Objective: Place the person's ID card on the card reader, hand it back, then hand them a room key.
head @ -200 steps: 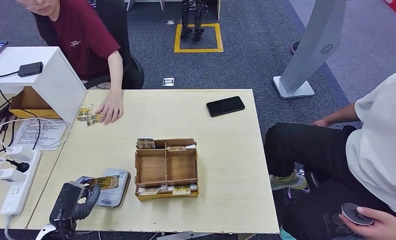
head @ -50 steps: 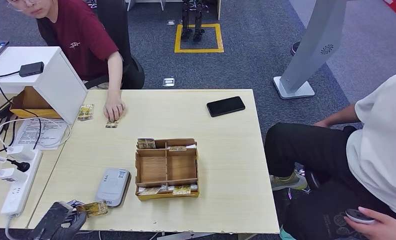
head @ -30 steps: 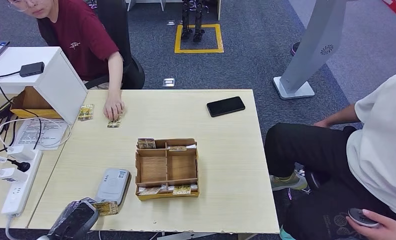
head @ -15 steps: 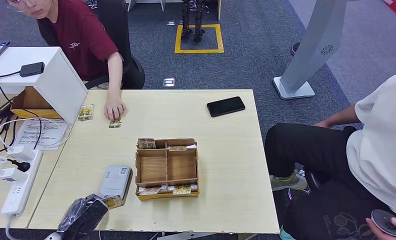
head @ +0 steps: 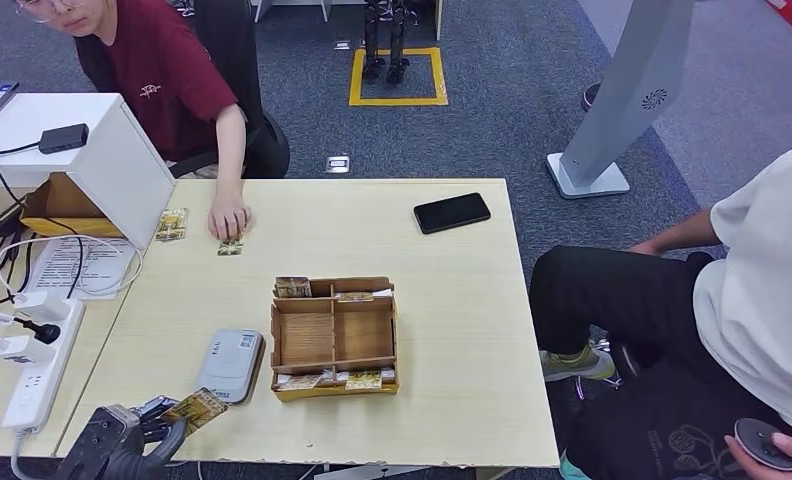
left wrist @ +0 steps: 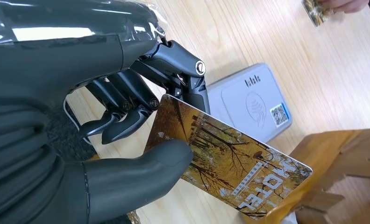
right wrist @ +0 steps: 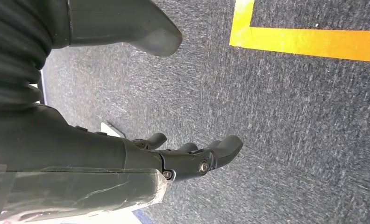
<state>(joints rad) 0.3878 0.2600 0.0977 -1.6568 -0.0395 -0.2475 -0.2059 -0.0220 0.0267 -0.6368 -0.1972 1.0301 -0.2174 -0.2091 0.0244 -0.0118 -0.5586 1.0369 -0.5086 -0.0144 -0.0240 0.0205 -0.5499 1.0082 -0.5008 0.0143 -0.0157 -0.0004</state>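
Pinching the hotel card, the left hand angles its long edge toward the card reader.

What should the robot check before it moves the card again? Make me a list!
1. Card held firmly: ok, the left robot hand pinches it between thumb and fingers.
2. Card reader top free: ok, nothing lies on it.
3. Card over the reader: not ok, it hangs near the table edge, short of it.
4. Wooden tray out of the way: ok, it sits beside the reader, apart from the card.
5. Person's hand away from the reader: ok, it rests at the far side.
6. Right robot hand free: ok, it holds nothing, above the carpet.
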